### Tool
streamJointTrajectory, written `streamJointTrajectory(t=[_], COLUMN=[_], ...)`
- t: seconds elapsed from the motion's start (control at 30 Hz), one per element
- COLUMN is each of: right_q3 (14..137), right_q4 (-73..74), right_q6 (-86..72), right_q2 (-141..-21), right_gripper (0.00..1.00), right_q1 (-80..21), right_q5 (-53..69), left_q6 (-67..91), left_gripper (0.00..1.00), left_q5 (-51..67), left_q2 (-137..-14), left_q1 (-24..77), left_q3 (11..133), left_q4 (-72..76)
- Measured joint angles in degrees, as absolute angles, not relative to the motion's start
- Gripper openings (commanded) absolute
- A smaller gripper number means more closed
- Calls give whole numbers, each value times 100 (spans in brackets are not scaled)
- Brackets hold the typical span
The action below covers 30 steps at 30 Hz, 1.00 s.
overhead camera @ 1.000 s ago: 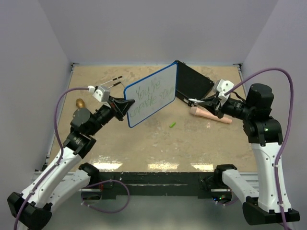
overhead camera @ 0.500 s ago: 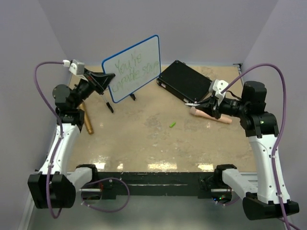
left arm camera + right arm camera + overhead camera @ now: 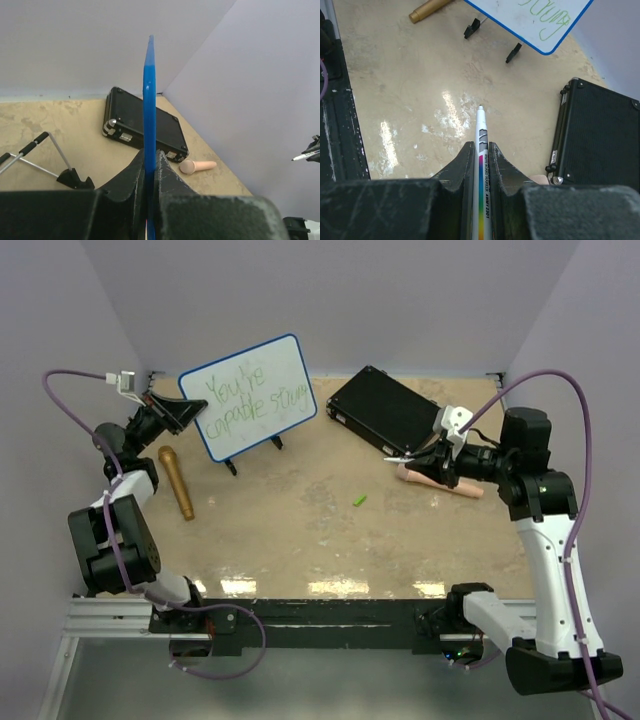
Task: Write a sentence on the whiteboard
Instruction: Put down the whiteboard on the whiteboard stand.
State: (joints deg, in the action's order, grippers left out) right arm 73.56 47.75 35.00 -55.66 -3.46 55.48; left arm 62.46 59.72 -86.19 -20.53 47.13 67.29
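Top external view: left claw [image 3: 193, 412] clamped on the edge of the whiteboard [image 3: 285, 365], left of the black case [image 3: 385, 410]; right claw [image 3: 418, 452], beside that case, pinches a marker [image 3: 481, 145].

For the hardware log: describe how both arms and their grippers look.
The left arm and right arm have white shells with black joints. A purple cable loops to each wrist, where a small white camera block sits. The left gripper and right gripper have matte black, tapered fingers.
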Motion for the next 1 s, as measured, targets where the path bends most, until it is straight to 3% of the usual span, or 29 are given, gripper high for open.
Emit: streamJointTrajectory(t=[1.0], right_q3=[7024], right_q4=[4720], right_q6=[3872], right_q2=[-5806], right_gripper=[0], right_q1=[-346], right_q5=[5826], left_q6=[4644], left_gripper=[0], left_q5=[6062], left_q2=[-10510], left_q1=[-2213], left_q3=[5022], left_q4=[7074])
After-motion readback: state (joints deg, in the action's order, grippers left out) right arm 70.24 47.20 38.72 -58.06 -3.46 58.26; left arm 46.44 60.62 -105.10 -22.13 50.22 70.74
